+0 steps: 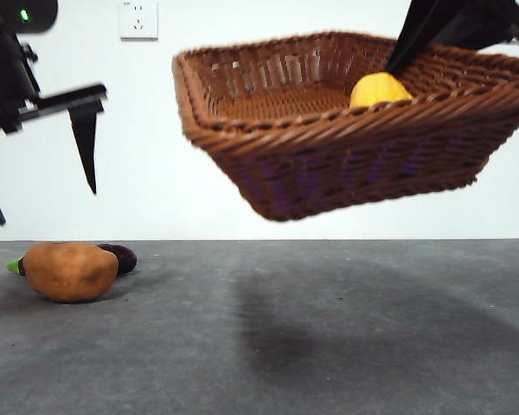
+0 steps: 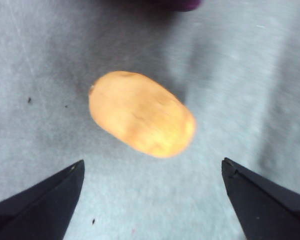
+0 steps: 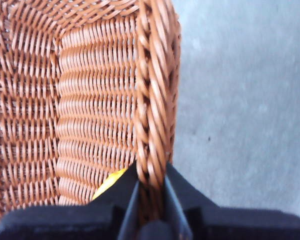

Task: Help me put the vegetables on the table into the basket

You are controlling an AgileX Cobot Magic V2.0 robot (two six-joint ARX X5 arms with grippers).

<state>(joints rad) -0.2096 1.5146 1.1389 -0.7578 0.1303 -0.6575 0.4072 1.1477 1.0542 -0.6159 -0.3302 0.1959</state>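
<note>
I see the right hand (image 3: 150, 192) clamped on the braided rim of the basket (image 1: 329, 164), which hangs tilted in the air above the dark grey speckled worktop (image 1: 329, 346), the yellow vegetable (image 1: 378, 90) inside. My left hand (image 2: 152, 200) hovers spread wide over the potato (image 2: 141, 113), which lies on the worktop with the eggplant (image 1: 121, 257) just behind it. A white wall carries a socket (image 1: 138, 19).

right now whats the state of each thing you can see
basket: lifted off the table, tilted, held by its rim
yellow vegetable: inside the basket
potato: lying on the table
eggplant: on the table behind the potato
left gripper: open, above the potato
right gripper: shut on the basket rim
</note>
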